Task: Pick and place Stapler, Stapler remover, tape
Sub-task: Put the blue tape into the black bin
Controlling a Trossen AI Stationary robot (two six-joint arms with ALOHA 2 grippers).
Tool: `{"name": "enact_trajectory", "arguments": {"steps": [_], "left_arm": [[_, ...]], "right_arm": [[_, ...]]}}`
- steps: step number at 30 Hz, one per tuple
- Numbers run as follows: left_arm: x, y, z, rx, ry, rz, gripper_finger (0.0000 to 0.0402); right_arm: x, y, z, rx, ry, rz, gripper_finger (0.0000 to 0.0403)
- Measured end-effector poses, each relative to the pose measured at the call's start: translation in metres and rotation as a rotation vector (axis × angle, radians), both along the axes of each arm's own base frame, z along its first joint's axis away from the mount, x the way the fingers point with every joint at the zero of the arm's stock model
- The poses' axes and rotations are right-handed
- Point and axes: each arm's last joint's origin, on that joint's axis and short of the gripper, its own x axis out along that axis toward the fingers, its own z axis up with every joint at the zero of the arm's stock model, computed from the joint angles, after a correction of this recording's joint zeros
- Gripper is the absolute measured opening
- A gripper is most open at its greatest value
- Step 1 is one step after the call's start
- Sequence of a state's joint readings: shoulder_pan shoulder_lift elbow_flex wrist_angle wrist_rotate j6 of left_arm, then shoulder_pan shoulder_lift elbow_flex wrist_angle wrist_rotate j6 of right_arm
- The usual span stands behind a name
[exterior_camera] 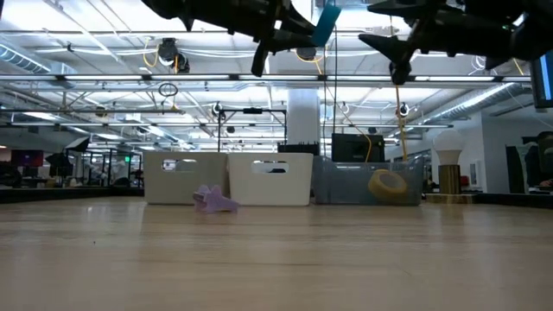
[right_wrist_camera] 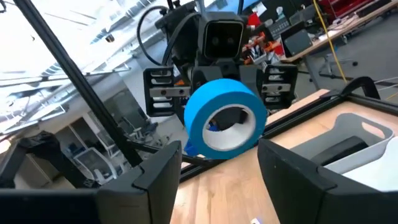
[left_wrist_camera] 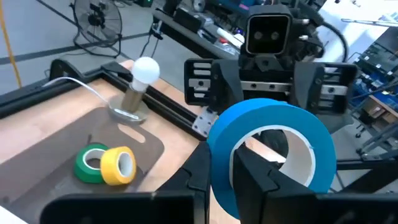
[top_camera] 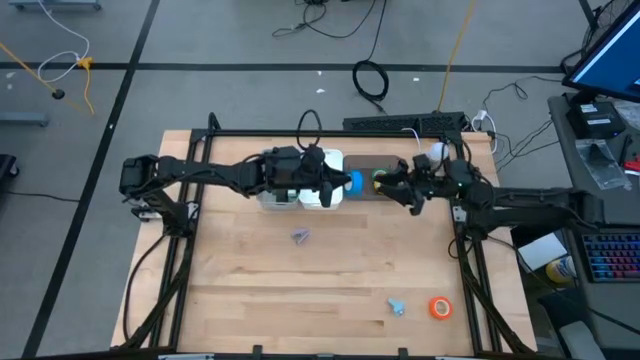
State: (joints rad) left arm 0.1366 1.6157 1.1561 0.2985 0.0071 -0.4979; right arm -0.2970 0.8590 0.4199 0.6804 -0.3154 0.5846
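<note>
The blue tape roll (top_camera: 356, 182) is clenched by the left gripper (top_camera: 345, 184) at upper centre; the right gripper (top_camera: 392, 184) is held open beside it.

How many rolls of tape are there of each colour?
Blue tape, held up in the left gripper: 1
Green tape, in the grey bin: 1
Yellow tape, beside it in the bin: 1
Orange tape, on the table: 1
Total: 4
</note>
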Motion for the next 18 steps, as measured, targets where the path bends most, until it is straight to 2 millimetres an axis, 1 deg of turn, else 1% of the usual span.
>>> {"name": "enact_trajectory", "arguments": {"steps": [5, 9, 13, 18], "left_arm": [[-0.001, 0.009, 0.000, 0.023, 0.004, 0.017, 0.0038], [-0.002, 0.012, 0.000, 0.029, 0.005, 0.026, 0.0038], [-0.002, 0.012, 0.000, 0.043, 0.008, 0.030, 0.0038], [-0.002, 0.013, 0.000, 0.048, 0.010, 0.033, 0.0038]], "right_arm": [[0.015, -0.005, 0.004, -0.025, 0.026, -0.007, 0.0206], [0.024, -0.008, 0.004, -0.025, 0.047, -0.008, 0.0206], [0.028, -0.009, 0.003, -0.028, 0.036, -0.005, 0.0206], [0.029, -0.010, 0.006, -0.031, -0.015, -0.004, 0.0206]]}}
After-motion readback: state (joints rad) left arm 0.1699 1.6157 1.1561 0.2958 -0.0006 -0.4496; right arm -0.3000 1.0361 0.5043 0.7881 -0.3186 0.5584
